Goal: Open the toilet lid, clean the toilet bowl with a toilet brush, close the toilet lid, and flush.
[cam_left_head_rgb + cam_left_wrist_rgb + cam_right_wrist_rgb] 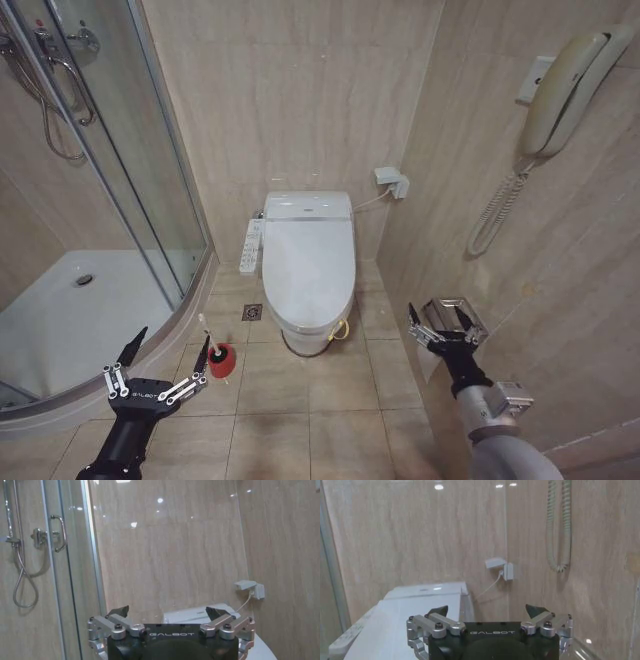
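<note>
Left claw nearest, low at near left over the floor tiles, fingers spread wide, holding nothing. Right claw at near right, close to the right wall, likewise spread and empty; just behind it a chrome paper holder on that wall.

Brush just beyond the left claw's right fingertip: thin white handle tilted left, head down in the red cup standing on the floor. Cannot tell whether fingertip touches it.

Floor drain between cup and toilet.

Lid down, shut over the bowl, yellow loop at its near right edge. Button panel along the toilet's left side. Tank section against the far wall.

Left side: curved glass shower enclosure, white tray, hose at far left.

Right wall: outlet box with cable to the toilet; wall phone with coiled cord higher up.
</note>
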Robot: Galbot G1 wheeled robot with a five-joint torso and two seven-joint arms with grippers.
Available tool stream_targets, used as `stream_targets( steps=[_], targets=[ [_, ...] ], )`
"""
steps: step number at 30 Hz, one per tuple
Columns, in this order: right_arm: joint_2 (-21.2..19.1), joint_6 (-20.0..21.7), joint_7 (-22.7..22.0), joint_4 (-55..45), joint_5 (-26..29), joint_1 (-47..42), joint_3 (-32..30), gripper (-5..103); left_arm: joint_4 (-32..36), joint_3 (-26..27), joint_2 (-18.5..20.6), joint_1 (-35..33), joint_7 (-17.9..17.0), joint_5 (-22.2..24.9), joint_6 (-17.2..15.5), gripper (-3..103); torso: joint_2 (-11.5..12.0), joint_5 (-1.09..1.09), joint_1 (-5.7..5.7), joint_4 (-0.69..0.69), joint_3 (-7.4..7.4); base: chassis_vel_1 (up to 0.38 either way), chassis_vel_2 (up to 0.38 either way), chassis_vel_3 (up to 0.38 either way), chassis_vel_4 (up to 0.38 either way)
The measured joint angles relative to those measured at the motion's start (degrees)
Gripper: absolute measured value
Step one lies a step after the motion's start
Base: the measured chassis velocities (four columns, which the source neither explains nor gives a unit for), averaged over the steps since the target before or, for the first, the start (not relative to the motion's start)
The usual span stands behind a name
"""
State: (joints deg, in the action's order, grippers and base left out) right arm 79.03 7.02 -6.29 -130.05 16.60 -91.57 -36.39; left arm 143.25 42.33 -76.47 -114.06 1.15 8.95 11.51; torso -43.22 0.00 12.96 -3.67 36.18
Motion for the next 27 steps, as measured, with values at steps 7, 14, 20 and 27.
stream_targets(
  steps=[7,14,20,27],
  targets=[
    [-0.4,-0.9,1.0,-0.3,0.0,-0.4,0.3,100,0.0,0.0,0.0,0.0,0.0,0.0,0.0,100,0.0,0.0,0.0,0.0,0.0,0.0,0.0,0.0,0.0],
    [-0.5,-0.9,1.1,-0.4,0.4,0.3,0.8,100,0.0,0.0,0.0,0.0,0.0,0.0,0.0,100,0.0,0.0,0.0,0.0,0.0,0.0,0.0,0.0,0.0],
    [-0.5,-1.4,1.1,-0.1,0.6,0.4,0.8,100,0.0,0.0,0.0,0.0,0.0,0.0,0.0,100,0.0,0.0,0.0,0.0,0.0,0.0,0.0,0.0,0.0],
    [0.1,-1.7,1.3,0.9,0.4,1.0,1.6,100,0.0,0.0,0.0,0.0,0.0,0.0,0.0,100,0.0,0.0,0.0,0.0,0.0,0.0,0.0,0.0,0.0]
  ],
)
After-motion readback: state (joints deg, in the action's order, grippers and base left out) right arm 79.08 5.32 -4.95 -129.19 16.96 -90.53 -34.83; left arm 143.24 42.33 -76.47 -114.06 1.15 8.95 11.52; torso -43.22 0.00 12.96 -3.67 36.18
